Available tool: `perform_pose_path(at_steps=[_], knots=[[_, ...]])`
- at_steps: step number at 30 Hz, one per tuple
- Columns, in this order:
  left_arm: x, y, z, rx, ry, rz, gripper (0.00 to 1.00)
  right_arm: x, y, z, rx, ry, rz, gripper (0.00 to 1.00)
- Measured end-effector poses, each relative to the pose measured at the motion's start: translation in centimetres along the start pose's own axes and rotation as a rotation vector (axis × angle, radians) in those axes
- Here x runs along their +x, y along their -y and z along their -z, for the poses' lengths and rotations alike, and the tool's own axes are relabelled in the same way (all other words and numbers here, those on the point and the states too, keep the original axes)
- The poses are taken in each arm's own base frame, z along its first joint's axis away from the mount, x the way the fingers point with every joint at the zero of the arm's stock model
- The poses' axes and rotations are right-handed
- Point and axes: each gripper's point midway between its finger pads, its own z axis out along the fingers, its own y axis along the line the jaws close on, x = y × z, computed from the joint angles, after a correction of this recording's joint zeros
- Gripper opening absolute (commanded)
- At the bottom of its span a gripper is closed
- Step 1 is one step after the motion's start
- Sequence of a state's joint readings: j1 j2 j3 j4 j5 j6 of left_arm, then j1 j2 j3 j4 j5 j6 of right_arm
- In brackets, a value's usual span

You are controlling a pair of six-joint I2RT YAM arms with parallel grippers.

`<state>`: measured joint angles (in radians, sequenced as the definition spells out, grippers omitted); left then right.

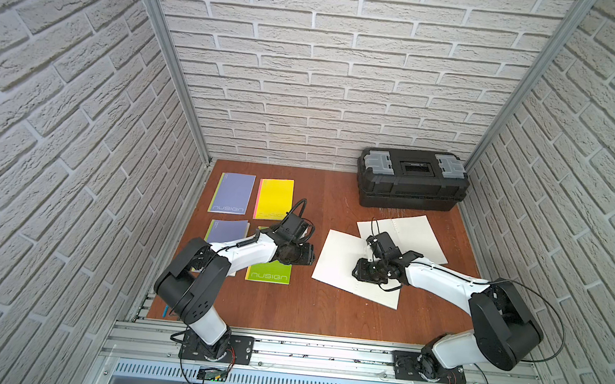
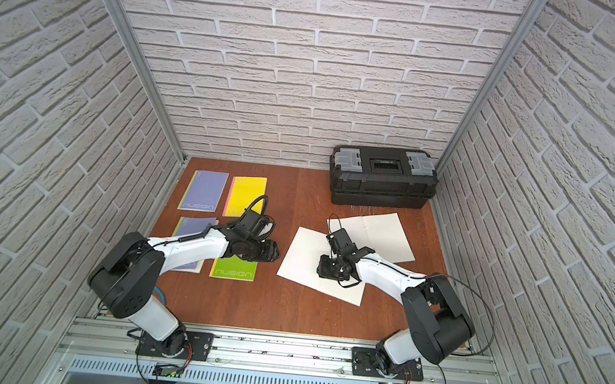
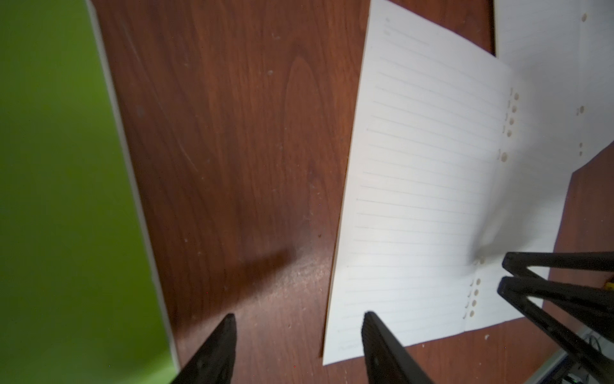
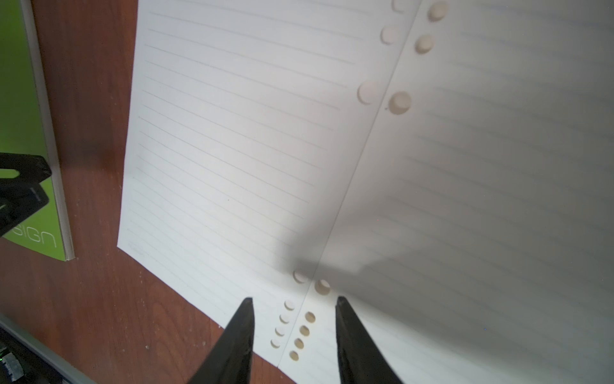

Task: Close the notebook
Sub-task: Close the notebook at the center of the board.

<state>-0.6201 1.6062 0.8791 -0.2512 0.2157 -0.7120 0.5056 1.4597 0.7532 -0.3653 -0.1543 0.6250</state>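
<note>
The notebook (image 1: 337,264) (image 2: 304,257) lies open on the wooden table right of centre, white lined pages up, with punched holes along its fold (image 4: 365,166). My right gripper (image 1: 363,274) (image 2: 329,269) (image 4: 294,301) hangs over the near end of that fold. It is open, one finger on each side of the holes and nothing between them. My left gripper (image 1: 304,255) (image 2: 270,252) (image 3: 299,317) is open and empty above bare wood. Its place is just left of the notebook's (image 3: 415,199) outer page edge.
A second open white notebook (image 1: 416,236) lies behind, partly under the first. A black toolbox (image 1: 409,179) stands at the back right. Closed notebooks lie on the left: purple (image 1: 231,194), yellow (image 1: 275,197), purple (image 1: 226,231) and green (image 1: 268,273) (image 3: 50,166), partly under the left arm.
</note>
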Motion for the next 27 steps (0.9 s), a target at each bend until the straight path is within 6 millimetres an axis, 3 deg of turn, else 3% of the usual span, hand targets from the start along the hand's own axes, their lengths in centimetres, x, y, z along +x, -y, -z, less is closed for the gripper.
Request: perform_pose_path(at_steps=[4, 14, 27], knots=[[-0.1, 0.6, -0.3, 0.028, 0.0, -0.002, 0.61, -0.3, 1.0, 1.1, 0.038, 0.028, -0.013, 0.44], [0.5, 1.9, -1.3, 0.072, -0.021, -0.012, 0.61, -0.4, 6.5, 3.6, 0.177, 0.059, -0.129, 0.45], [1.4, 2.7, -2.4, 0.084, -0.045, -0.03, 0.61, 0.3, 11.0, 4.1, 0.254, 0.029, -0.233, 0.45]])
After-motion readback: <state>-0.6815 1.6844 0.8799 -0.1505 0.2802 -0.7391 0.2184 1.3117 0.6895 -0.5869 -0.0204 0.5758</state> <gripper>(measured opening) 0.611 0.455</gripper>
